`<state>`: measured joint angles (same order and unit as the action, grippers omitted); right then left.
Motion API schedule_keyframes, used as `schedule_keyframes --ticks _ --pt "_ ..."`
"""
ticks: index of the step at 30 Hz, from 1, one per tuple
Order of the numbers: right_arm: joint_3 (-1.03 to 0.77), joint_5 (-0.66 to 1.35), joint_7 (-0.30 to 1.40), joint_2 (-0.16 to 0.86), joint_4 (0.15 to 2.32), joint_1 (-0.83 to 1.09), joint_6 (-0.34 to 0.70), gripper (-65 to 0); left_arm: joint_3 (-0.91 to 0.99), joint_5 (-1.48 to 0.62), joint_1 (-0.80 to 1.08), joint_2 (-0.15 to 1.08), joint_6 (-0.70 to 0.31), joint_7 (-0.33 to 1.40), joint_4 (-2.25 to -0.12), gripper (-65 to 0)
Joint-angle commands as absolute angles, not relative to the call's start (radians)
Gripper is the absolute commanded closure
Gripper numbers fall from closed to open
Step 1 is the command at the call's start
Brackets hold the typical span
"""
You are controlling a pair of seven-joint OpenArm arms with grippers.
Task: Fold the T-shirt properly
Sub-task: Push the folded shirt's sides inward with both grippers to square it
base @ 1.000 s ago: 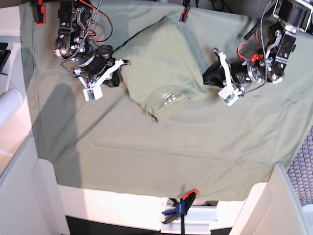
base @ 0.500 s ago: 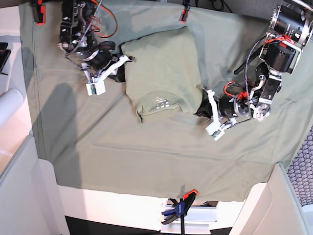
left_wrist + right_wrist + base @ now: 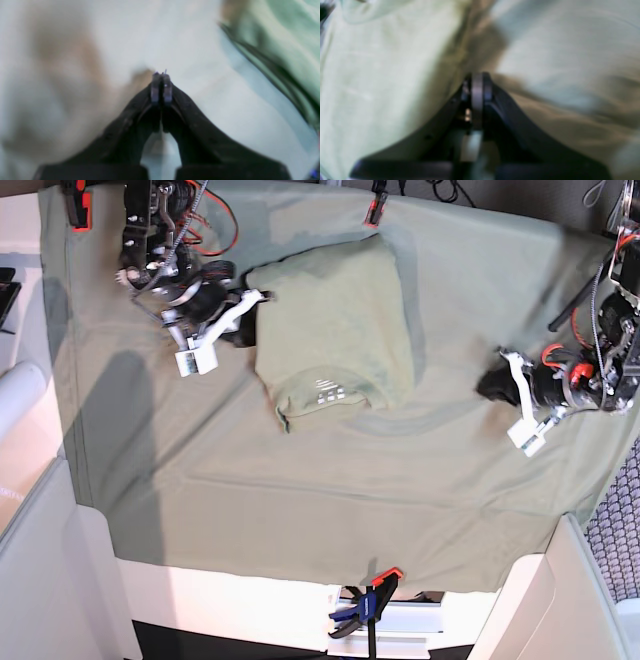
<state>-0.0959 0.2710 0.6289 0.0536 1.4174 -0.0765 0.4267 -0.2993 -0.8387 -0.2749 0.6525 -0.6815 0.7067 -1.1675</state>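
Left wrist view: the left claw (image 3: pixel 161 86) is pressed together over pale cloth, the T-shirt (image 3: pixel 282 47) at upper right.

Right wrist view: the right claw (image 3: pixel 477 87) is pressed together at the T-shirt's edge.

Base view: the folded T-shirt lies upper center on the tablecloth (image 3: pixel 300 490).

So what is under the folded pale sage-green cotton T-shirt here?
The T-shirt lies on the larger grey-green tablecloth, which shows on all sides of it. The shirt's own lower folded layers are covered, and so is the patch of cloth beneath.
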Motion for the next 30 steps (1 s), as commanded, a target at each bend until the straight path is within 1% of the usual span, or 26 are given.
schedule_keyframes --ticks 1,4,6,10,16,19,25,30 --pt "-0.099 0.269 0.614 0.07 1.431 -0.094 0.423 0.0 -0.295 -0.87 -0.257 0.659 -0.698 0.709 -1.238 0.0" --pt "-0.099 0.27 0.627 0.075 1.431 -0.093 0.423 0.0 -0.295 -0.854 -0.147 0.639 -0.698 0.714 -1.369 0.0" --pt "-0.098 0.27 0.636 0.074 1.431 -0.092 0.423 0.0 -0.295 -0.839 -0.105 0.603 -0.698 0.714 -1.407 0.0" --pt "-0.098 0.299 0.656 0.068 1.431 -0.091 0.423 0.0 -0.295 -0.813 -0.069 0.52 -0.698 0.723 -1.409 0.0" --pt "-0.096 0.316 0.656 0.022 1.431 -0.075 0.423 0.0 -0.295 -0.815 -0.033 0.493 -0.698 0.727 -1.409 0.0" --pt "-0.096 0.326 0.663 -0.008 1.431 -0.065 0.424 0.0 -0.295 -0.805 -0.036 0.493 -0.698 0.724 -1.409 0.0" --pt "-0.091 0.342 0.684 -0.046 1.435 -0.04 0.424 0.0 -0.28 -0.717 -0.091 0.494 -0.698 0.706 -1.393 0.0" --pt "-0.066 0.368 0.686 -0.067 1.447 -0.008 0.424 0.0 -0.28 -0.717 -0.171 0.48 -0.698 0.684 -1.301 0.0"
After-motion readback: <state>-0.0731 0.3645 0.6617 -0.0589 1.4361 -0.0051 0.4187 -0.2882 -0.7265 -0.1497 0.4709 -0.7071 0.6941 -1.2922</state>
